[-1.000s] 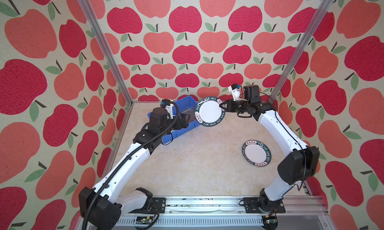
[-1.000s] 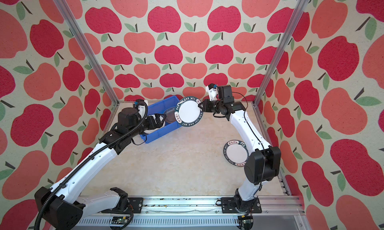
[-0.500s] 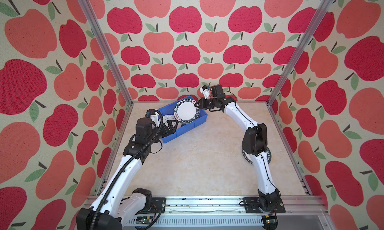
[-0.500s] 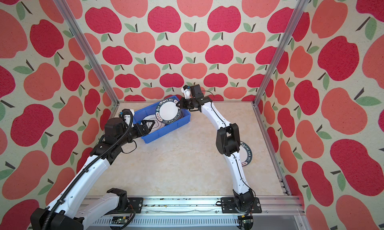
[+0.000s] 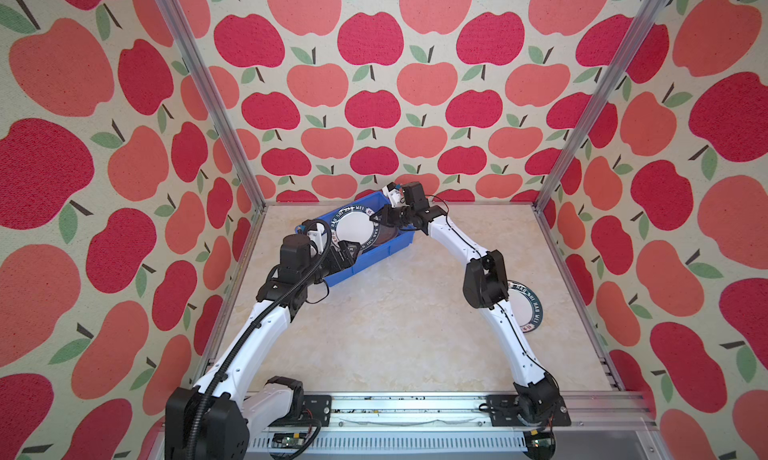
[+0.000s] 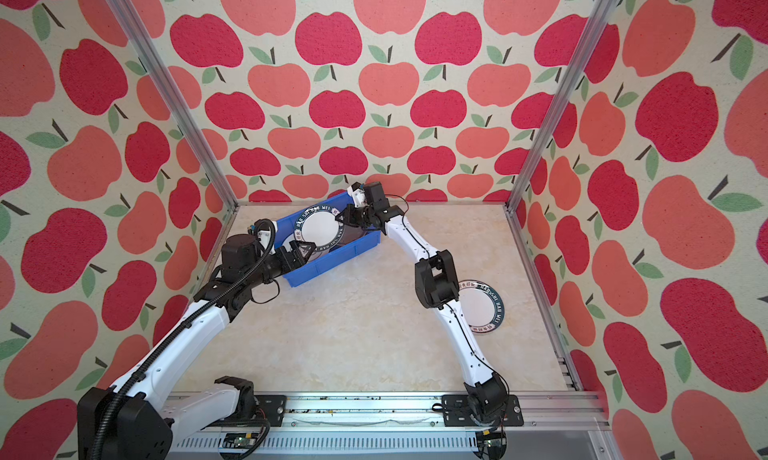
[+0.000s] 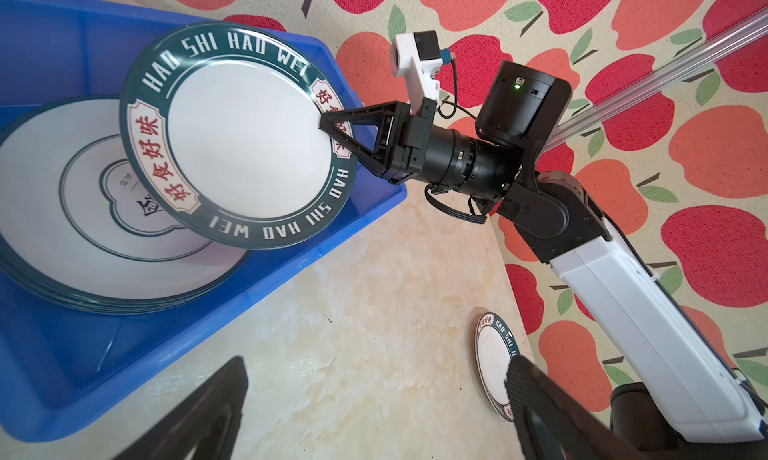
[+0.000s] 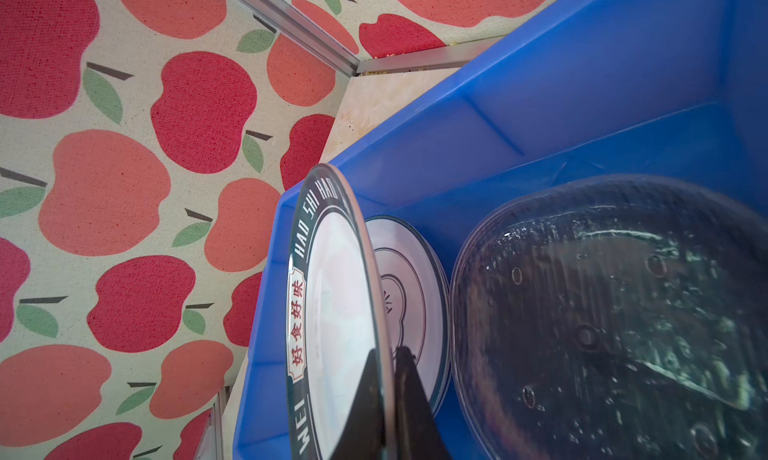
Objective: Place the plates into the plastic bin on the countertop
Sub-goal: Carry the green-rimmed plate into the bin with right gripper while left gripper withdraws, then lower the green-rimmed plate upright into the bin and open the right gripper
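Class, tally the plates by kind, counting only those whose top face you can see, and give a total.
Lettered-rim plates: 2, the held plate and the loose plate on the countertop
Emblem plate: 1
Clear glass plate: 1
Total: 4. Any plates stacked beneath these are hidden and not counted.

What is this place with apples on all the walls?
Probably not a real kitchen, more likely a robot practice booth. Apple-print walls are framed by metal rails, and two robot arms work at a countertop holding a blue bin of plates.
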{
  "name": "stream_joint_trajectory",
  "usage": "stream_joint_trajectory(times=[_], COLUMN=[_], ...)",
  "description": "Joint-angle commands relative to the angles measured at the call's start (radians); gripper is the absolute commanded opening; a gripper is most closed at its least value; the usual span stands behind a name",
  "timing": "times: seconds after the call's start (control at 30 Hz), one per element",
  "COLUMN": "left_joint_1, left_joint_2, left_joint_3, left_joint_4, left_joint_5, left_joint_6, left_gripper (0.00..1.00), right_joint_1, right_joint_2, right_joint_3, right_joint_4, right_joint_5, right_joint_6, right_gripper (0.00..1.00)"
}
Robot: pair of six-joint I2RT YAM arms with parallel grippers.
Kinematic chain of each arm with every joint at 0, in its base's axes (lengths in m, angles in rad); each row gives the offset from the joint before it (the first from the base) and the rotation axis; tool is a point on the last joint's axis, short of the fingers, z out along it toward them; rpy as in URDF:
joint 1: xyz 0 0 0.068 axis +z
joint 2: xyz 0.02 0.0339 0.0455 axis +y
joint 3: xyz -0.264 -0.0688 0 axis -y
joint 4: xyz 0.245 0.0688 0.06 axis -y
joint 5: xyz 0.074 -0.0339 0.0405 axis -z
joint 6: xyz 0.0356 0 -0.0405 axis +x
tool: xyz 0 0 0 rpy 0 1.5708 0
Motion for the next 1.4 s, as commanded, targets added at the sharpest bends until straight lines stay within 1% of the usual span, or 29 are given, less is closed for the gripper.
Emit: stream_joint_trajectory(times=[0.0, 0.33, 0.47, 0.57, 0.7, 0.77, 0.83, 0.87, 0.93, 1.0, 1.17, 1.2, 1.27, 1.37], left_joint_1=[0.011, 0.033, 0.042, 0.051, 0.058, 0.062, 0.064, 0.064, 0.063, 0.064, 0.066, 0.066, 0.067, 0.066], left_joint_2=[0.006, -0.003, -0.006, -0.004, 0.003, 0.010, 0.019, 0.022, 0.023, 0.024, 0.027, 0.028, 0.033, 0.041], left_joint_3=[-0.005, -0.023, -0.032, -0.038, -0.040, -0.040, -0.038, -0.038, -0.039, -0.038, -0.035, -0.035, -0.036, -0.035], left_joint_4=[0.021, 0.000, -0.006, -0.007, 0.000, 0.004, 0.007, 0.009, 0.012, 0.012, 0.012, 0.015, 0.020, 0.027], left_joint_5=[0.024, 0.032, 0.036, 0.038, 0.047, 0.052, 0.058, 0.060, 0.061, 0.063, 0.064, 0.064, 0.067, 0.071], left_joint_6=[0.001, 0.010, 0.012, 0.014, 0.013, 0.014, 0.013, 0.013, 0.013, 0.014, 0.016, 0.016, 0.015, 0.013], left_gripper=[0.99, 0.99, 0.99, 0.99, 0.99, 0.99, 0.99, 0.99, 0.99, 0.99, 0.99, 0.99, 0.99, 0.99], right_joint_1=[0.036, 0.064, 0.073, 0.080, 0.088, 0.093, 0.096, 0.098, 0.101, 0.103, 0.111, 0.113, 0.121, 0.136], right_joint_2=[0.039, 0.127, 0.167, 0.174, 0.179, 0.181, 0.181, 0.180, 0.173, 0.164, 0.127, 0.122, 0.116, 0.109], right_joint_3=[0.070, 0.121, 0.174, 0.178, 0.184, 0.190, 0.195, 0.202, 0.204, 0.205, 0.204, 0.204, 0.217, 0.227], right_joint_4=[0.054, 0.128, 0.109, 0.103, 0.091, 0.082, 0.064, 0.050, 0.028, -0.008, -0.130, -0.142, -0.181, -0.207], right_joint_5=[-0.001, 0.000, 0.004, 0.015, 0.028, 0.032, 0.043, 0.051, 0.064, 0.089, 0.198, 0.213, 0.254, 0.292], right_joint_6=[0.019, 0.070, 0.076, 0.071, 0.064, 0.060, 0.050, 0.042, 0.025, 0.004, -0.097, -0.111, -0.152, -0.191], right_gripper=[0.00, 0.00, 0.00, 0.01, 0.09, 0.19, 0.25, 0.31, 0.35, 0.41, 0.45, 0.46, 0.51, 0.53])
